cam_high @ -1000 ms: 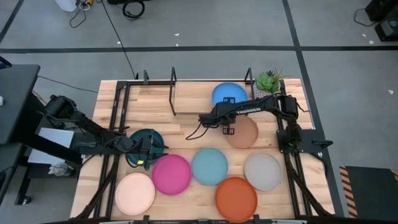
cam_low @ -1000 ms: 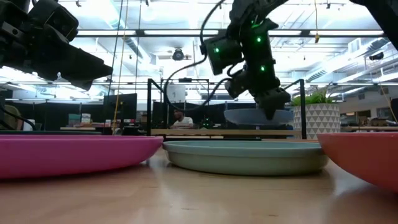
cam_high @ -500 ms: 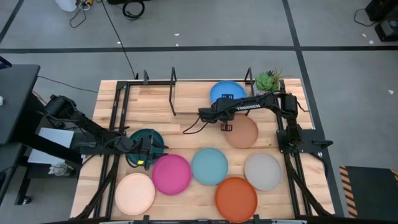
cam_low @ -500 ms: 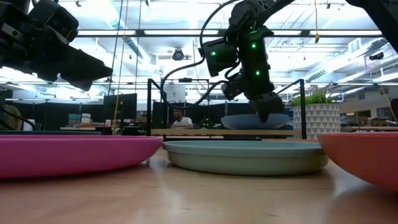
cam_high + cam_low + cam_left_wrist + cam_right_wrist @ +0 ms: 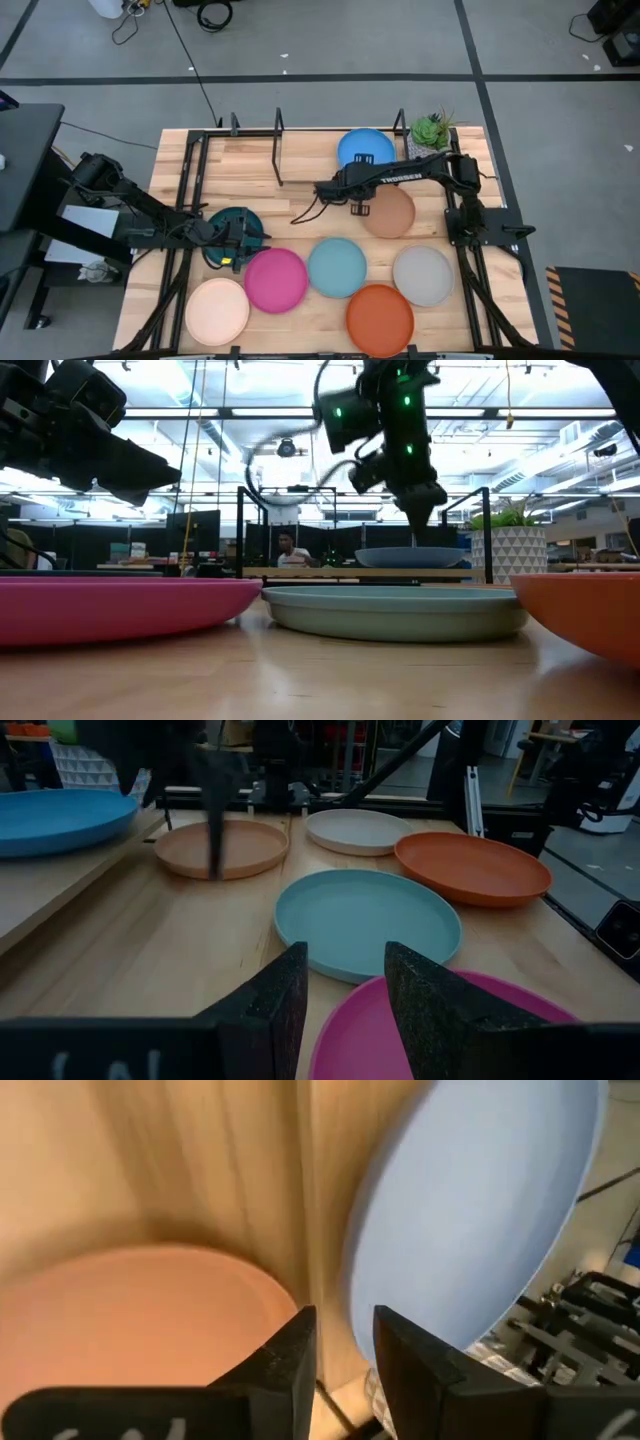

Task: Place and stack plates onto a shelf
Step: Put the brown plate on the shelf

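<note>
The blue plate [image 5: 366, 150] [image 5: 410, 557] lies flat on the shelf [image 5: 278, 152] at the table's far right, and nothing holds it. My right gripper [image 5: 357, 207] [image 5: 421, 516] [image 5: 345, 1345] is open and hangs above the gap between the blue plate [image 5: 470, 1210] and the tan-brown plate [image 5: 390, 213] [image 5: 130, 1320]. My left gripper [image 5: 234, 247] [image 5: 345, 990] waits open over the dark teal plate [image 5: 243, 224] at the table's left. In the left wrist view the light teal plate [image 5: 368, 920] and magenta plate [image 5: 450, 1030] lie ahead of it.
Flat on the near half of the table lie the cream plate [image 5: 217, 311], magenta plate [image 5: 275, 279], light teal plate [image 5: 337, 267], orange plate [image 5: 380, 318] and grey plate [image 5: 422, 274]. A potted plant [image 5: 432, 130] stands at the far right corner. Long black rails run along both sides.
My right gripper has set the blue plate down on the shelf, come off its rim and risen above it, shifting a little toward the table's left. The plate has sunk from a raised position to lying flat. The left arm has kept still.
</note>
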Controlling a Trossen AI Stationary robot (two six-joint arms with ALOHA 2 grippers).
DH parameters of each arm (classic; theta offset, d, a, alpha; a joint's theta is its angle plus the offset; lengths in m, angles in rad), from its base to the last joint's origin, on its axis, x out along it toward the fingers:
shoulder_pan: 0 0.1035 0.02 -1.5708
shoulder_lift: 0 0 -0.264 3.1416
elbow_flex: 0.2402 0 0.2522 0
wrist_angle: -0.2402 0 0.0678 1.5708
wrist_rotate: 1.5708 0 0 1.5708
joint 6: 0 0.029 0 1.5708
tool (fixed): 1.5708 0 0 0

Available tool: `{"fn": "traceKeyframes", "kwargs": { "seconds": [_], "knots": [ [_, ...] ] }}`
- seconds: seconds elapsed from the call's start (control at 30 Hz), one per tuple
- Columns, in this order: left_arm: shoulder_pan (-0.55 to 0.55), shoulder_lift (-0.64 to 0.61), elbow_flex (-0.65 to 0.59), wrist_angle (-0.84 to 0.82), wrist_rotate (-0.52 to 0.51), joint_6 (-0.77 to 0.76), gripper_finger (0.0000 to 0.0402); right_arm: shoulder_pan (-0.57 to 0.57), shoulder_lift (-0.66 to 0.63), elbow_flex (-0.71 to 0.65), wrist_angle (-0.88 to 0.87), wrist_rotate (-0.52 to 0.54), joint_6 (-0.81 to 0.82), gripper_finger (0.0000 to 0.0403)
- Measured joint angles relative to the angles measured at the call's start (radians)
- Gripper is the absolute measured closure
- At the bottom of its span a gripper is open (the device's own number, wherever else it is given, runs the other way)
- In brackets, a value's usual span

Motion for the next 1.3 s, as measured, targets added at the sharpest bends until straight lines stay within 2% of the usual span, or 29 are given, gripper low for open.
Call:
{"fn": "traceKeyframes", "kwargs": {
  "seconds": [0.07, 0.23, 0.47, 0.63, 0.8, 0.93, 1.1, 1.3],
  "knots": [
    [0.0, 0.0, 0.0, 0.0, -0.012, 0.006, 0.026, 0.037, 0.0, 0.012, 0.013, -0.042, 0.033, 0.0291],
    [0.0, 0.0, 0.0, -0.008, -0.025, 0.018, 0.026, 0.129, 0.0, 0.004, 0.1, -0.231, 0.046, 0.029],
    [0.015, 0.0, 0.0, -0.002, -0.03, 0.048, 0.026, 0.212, 0.0, -0.033, 0.148, -0.293, 0.199, 0.029],
    [0.045, 0.0, 0.0, -0.001, -0.03, 0.05, 0.026, 0.214, 0.0, -0.111, 0.162, -0.375, 0.35, 0.029],
    [0.068, 0.0, 0.0, -0.001, -0.03, 0.051, 0.026, 0.212, 0.0, -0.184, 0.167, -0.424, 0.419, 0.029],
    [0.082, 0.0, 0.0, -0.001, -0.03, 0.052, 0.026, 0.206, 0.0, -0.237, 0.174, -0.428, 0.432, 0.029],
    [0.087, 0.0, 0.0, -0.002, -0.03, 0.052, 0.026, 0.176, 0.0, -0.308, 0.251, -0.49, 0.401, 0.029],
    [0.086, 0.0, 0.0, -0.004, -0.029, 0.049, 0.026, 0.144, -0.005, -0.331, 0.289, -0.529, 0.362, 0.03]
  ]
}}
